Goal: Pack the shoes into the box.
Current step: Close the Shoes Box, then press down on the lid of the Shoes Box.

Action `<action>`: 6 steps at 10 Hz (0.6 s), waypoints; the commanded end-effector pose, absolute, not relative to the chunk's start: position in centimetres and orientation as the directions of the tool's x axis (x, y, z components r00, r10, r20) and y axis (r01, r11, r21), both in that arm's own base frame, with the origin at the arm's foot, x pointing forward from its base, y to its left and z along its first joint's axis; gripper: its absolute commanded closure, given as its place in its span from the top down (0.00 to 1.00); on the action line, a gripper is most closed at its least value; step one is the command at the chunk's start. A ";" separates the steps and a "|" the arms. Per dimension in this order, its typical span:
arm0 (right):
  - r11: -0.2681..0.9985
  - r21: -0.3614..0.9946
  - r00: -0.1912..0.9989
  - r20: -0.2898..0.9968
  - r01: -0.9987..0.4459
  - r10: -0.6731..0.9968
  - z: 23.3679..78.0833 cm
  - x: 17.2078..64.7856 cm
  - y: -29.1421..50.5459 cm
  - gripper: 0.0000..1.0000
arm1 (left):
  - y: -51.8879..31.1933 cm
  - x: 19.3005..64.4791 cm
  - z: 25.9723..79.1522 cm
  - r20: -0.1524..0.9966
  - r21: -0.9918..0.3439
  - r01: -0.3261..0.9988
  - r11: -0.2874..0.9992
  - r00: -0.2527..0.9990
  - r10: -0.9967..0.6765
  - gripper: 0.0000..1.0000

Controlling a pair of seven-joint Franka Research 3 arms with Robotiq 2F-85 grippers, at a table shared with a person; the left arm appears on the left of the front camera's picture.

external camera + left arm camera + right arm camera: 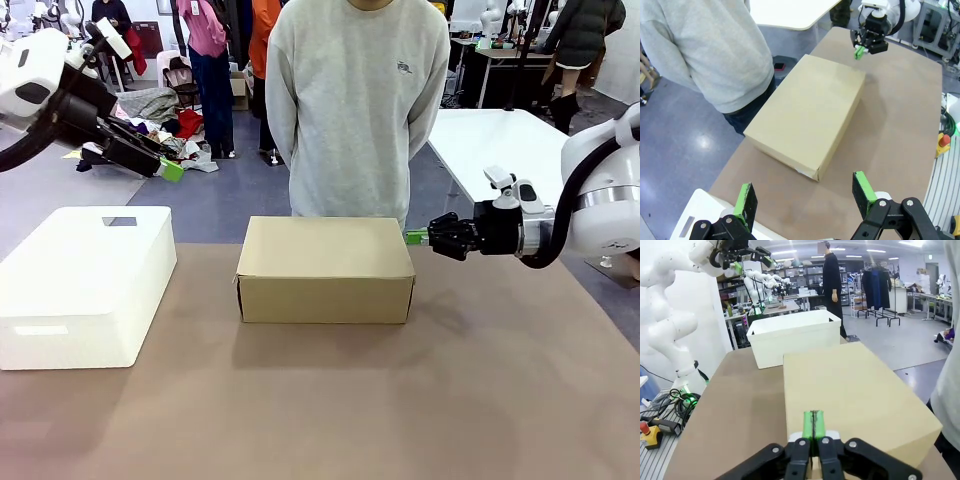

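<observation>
Brown table [400, 400] up front, with the box [325, 268] sitting mid-table, lid down. Right gripper [417, 237] is pinched shut on nothing, tips at the box's top corner. Left gripper [165, 168] hangs wide open, empty. Looks like the closing step; next probably just backing off.

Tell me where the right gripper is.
The right gripper, shut, sits at the closed box's far right top corner in the front view, near the person.

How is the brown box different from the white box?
The brown box is plain cardboard with sharp corners; the white box looks like plastic with rounded corners. The brown box's lid is flat and unbroken; the white box's top has an opening. The brown box is in the middle, the white box at the robot's left. Both rest on the table.
</observation>
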State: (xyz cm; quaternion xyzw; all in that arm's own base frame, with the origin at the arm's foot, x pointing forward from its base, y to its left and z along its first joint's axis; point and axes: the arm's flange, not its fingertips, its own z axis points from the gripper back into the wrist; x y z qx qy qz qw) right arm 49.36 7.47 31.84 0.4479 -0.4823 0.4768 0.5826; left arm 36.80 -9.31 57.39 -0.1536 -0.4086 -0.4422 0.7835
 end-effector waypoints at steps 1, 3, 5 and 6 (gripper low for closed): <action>0.150 0.065 0.084 0.989 -0.987 0.122 31.7 49.3 7.4 0.00 | -9.2 36.9 57.2 0.783 0.118 0.827 0.550 0.263 -0.563 1.00; 0.150 0.065 0.084 0.989 -0.987 0.122 31.7 49.3 7.4 0.00 | -9.2 36.9 57.2 0.783 0.118 0.827 0.550 0.263 -0.563 1.00; 0.150 0.065 0.084 0.989 -0.987 0.122 31.7 49.3 7.4 0.00 | -9.2 36.9 57.2 0.783 0.118 0.827 0.550 0.263 -0.563 1.00; 0.150 0.065 0.084 0.989 -0.987 0.122 31.7 49.3 7.4 0.00 | -9.2 36.9 57.2 0.783 0.118 0.827 0.550 0.263 -0.563 1.00</action>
